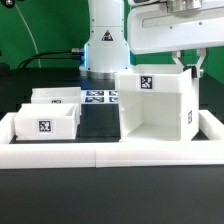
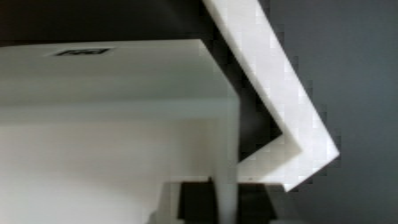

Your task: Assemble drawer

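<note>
— Jaws look pinched on the thin side wall of the tall boxy white plastic case point(image 1: 155, 115). Our two-finger gripper point(image 1: 189, 64) hangs over its top edge on the exterior view's right

— We agree. That case stands upright on the black table, just behind the low white plastic wall point(image 1: 110, 155). We'd judge the step in hand to be moving the case into place. How do we do it well?

— We keep the grip deep on the wall and move slowly, since a tall thin-walled box could twist between the pads. We'd slide it square rather than tip it. The two small open-top white plastic trays, the nearer tray point(image 1: 45, 124) and the farther tray point(image 1: 57, 96), lie well apart from it on the exterior view's left, so we judge there is room

— The thin flat white marker board point(image 1: 100, 97) lies between them and the case. What does each view give us?

— Only the wrist view shows the wall's edge running between the dark fingers point(image 2: 196, 205), with a broad white face of the case point(image 2: 107, 110) beside it. Only the exterior view shows the trays, the board and where the case stands
</note>
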Controlling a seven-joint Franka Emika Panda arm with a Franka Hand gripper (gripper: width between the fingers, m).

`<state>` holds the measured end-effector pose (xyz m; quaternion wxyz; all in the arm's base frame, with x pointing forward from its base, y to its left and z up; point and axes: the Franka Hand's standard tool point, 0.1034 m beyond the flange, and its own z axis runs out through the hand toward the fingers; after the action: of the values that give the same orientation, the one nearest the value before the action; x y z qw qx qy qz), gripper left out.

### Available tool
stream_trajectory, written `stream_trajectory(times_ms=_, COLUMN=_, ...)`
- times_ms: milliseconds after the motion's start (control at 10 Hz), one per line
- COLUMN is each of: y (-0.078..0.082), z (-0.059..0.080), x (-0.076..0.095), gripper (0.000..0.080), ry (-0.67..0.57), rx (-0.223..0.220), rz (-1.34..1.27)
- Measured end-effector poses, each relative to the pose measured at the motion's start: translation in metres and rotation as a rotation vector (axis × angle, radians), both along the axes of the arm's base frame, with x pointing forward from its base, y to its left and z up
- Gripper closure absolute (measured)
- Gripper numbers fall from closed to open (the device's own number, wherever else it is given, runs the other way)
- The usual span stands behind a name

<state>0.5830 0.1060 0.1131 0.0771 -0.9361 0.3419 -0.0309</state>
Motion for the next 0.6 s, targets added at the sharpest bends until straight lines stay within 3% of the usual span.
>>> stream_trajectory(times_ms=600, y=0.0028, z=0.0001, x=0.0017, gripper=0.0762, ry=0.037, rx=0.069, rz=-0.352)
